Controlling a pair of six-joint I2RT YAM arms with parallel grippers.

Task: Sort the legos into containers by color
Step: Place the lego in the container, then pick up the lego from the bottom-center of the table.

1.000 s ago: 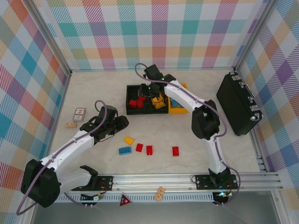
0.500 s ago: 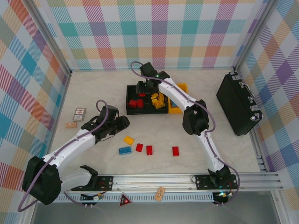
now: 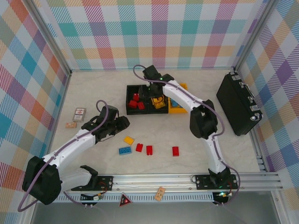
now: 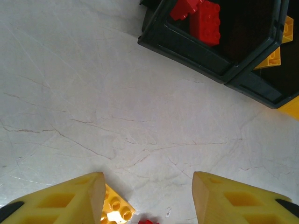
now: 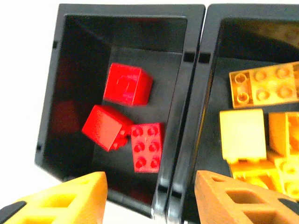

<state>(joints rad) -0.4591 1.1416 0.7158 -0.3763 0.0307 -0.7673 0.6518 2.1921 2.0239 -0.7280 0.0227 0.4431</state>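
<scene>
1. Legos (image 5: pixel 124 116), red, lying in black bin (image 5: pixel 131 10) under right gripper (image 5: pixel 149 186); spread, empty.
2. Left gripper (image 4: pixel 148 189) spread, raised near loose yellow lego (image 4: pixel 114 210); probably lined up for pick.
3. Yellows (image 5: pixel 261 88) kept in neighbouring bin (image 5: pixel 252 11) for color separation.
4. Blue (image 3: pixel 124 150) and reds (image 3: pixel 149 150) loose on table (image 3: pixel 93 93), unsorted.
</scene>
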